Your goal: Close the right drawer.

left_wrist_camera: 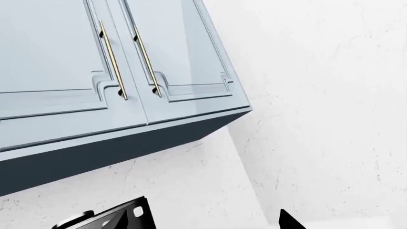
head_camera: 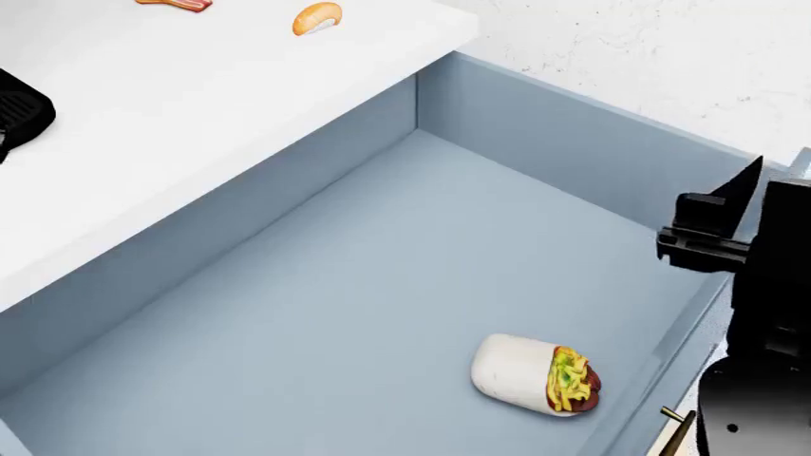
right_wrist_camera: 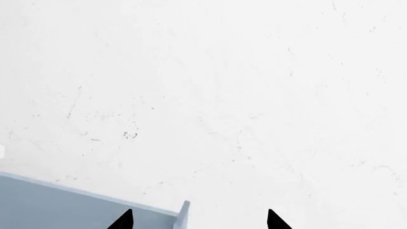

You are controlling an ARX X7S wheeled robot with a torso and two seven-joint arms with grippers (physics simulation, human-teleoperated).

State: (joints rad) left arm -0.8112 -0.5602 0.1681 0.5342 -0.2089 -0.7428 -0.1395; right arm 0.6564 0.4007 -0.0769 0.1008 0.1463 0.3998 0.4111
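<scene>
While the right drawer (head_camera: 380,275) stands pulled wide out from under the white countertop (head_camera: 190,104), its pale blue-grey inside is deep and plain, with a brass handle end (head_camera: 675,425) showing at its front edge. One wrap (head_camera: 537,374) lies on its floor, below and inward of the right gripper (head_camera: 728,223), which hangs over the drawer's right rim with tips apart. One sushi piece (head_camera: 315,17) and one bacon strip (head_camera: 178,5) rest on the counter. The left gripper (left_wrist_camera: 216,220), fingers apart, points at two wall-cabinet doors (left_wrist_camera: 114,57).
</scene>
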